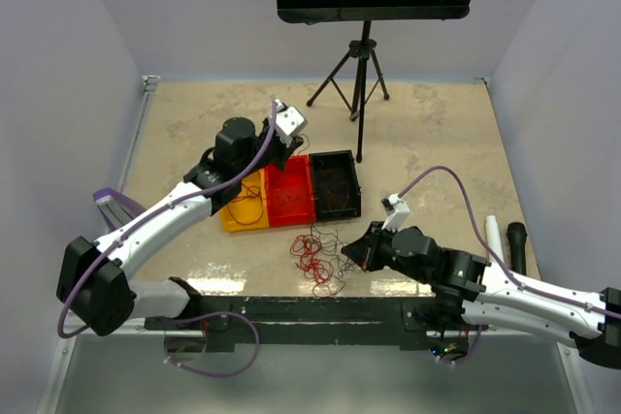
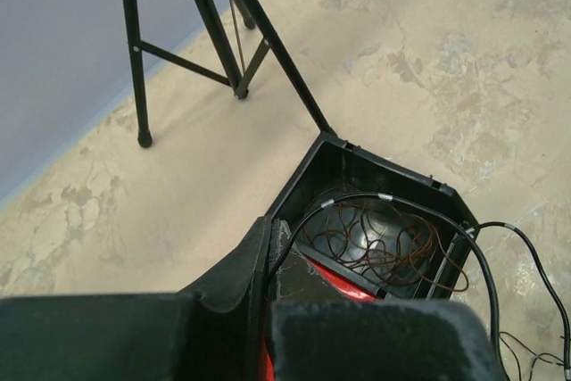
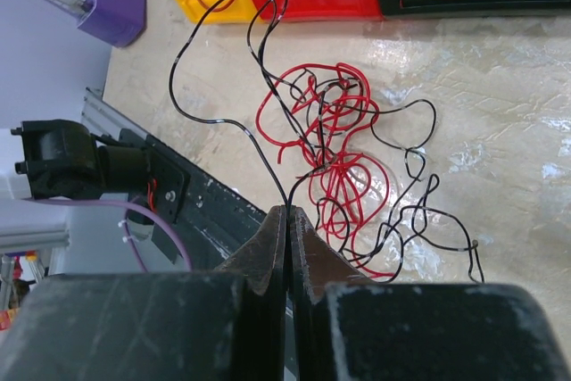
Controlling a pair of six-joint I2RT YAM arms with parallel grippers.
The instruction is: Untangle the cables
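Note:
The cables point(image 1: 316, 259) lie as a loose red and black tangle on the table in front of the bins, and the right wrist view shows the tangle point(image 3: 339, 153) spread out. My right gripper point(image 3: 288, 211) is shut on a black cable at the tangle's near edge; in the top view this gripper point(image 1: 353, 254) sits just right of the pile. My left gripper point(image 2: 272, 240) is shut on another black cable point(image 2: 393, 198) that arcs over the black bin point(image 2: 308, 176). Thin brown wires point(image 2: 375, 243) lie coiled inside that bin. From above, the left gripper point(image 1: 281, 149) hovers over the bins' far side.
Yellow point(image 1: 243, 208), red point(image 1: 291, 191) and black point(image 1: 335, 181) bins stand side by side mid-table. A music stand tripod point(image 1: 359, 79) stands behind them. A purple block point(image 1: 114, 203) lies at the left edge. White point(image 1: 494, 235) and black point(image 1: 517, 239) cylinders lie at the right.

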